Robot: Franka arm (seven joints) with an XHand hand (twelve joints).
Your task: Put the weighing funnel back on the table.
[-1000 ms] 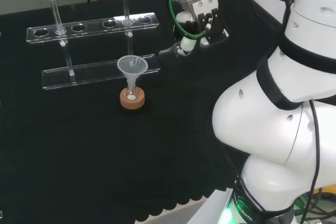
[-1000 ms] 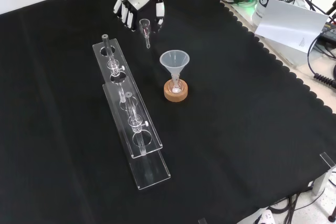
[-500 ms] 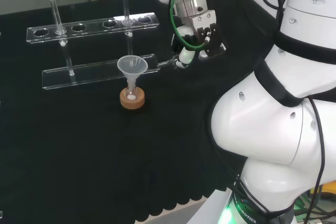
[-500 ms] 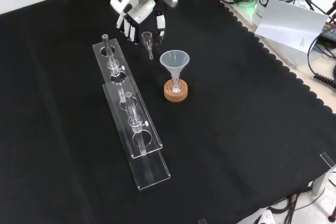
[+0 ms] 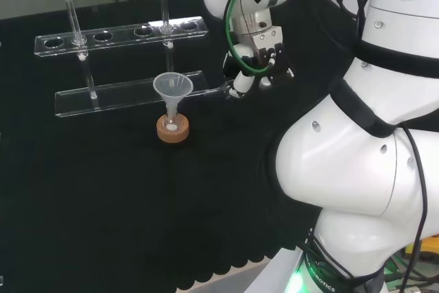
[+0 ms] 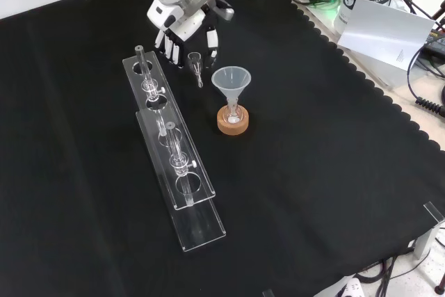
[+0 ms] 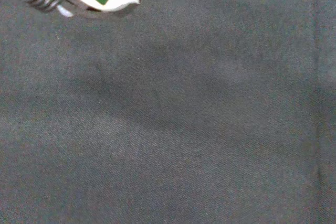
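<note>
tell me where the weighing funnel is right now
Front view: the weighing funnel is held by the hand, just up-left of the funnel and right of the rack's far end.

"Where does the funnel (image 6: pixel 231 80) stand?"

"In a small flask (image 6: pixel 233 112) on a cork ring (image 6: pixel 232 126), near the middle of the cloth (image 6: pixel 320 172)."

"And the rack (image 6: pixel 182 172)?"

"In the front view it lies left of the funnel and runs from far to near. Two tubes (image 6: pixel 172 142) stand in it, one at the far end and one nearer the middle. In the head view the rack is behind the funnel."

"Where is the hand (image 6: pixel 182 22)?"

"At the top of the front view, past the funnel. The weighing funnel (image 6: pixel 195 62) sits between its fingers, stem down, between the rack's far end and the funnel."
</note>
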